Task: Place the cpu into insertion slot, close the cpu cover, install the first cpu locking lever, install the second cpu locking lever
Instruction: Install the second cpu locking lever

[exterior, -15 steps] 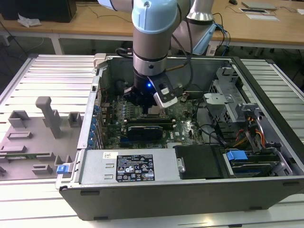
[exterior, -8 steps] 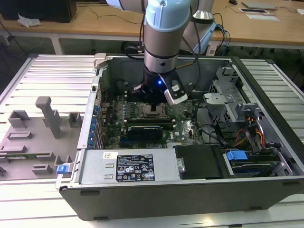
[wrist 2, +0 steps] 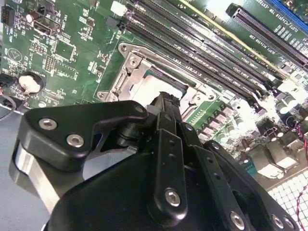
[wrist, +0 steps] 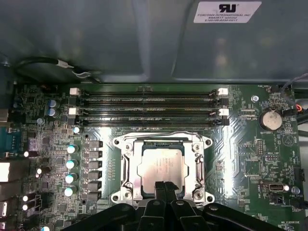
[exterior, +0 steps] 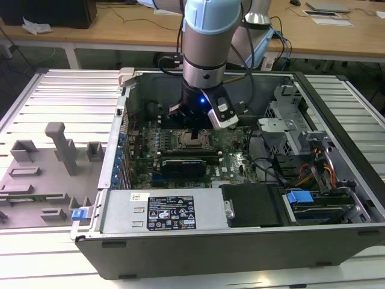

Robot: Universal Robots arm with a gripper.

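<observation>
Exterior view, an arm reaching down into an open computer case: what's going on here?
A single robot arm has its claw lowered over the insertion slot on the green motherboard inside the open computer case. In the first wrist view the cpu already lies in the slot, its silver top visible through the window of the cpu cover around it. The claw's fingertips sit close together at the chip's edge, holding nothing.

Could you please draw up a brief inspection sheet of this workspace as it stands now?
Surface: slatted metal table.
Job's things: cpu lies in the insertion slot; cpu cover frames it.
Clutter: grey fixture blocks at the exterior view's left.
Grippers: gripper directly over the cpu's edge, jaws together.
Cables: orange and blue leads by the drive bay.
Surroundings: open computer case; wooden desks behind.
</observation>
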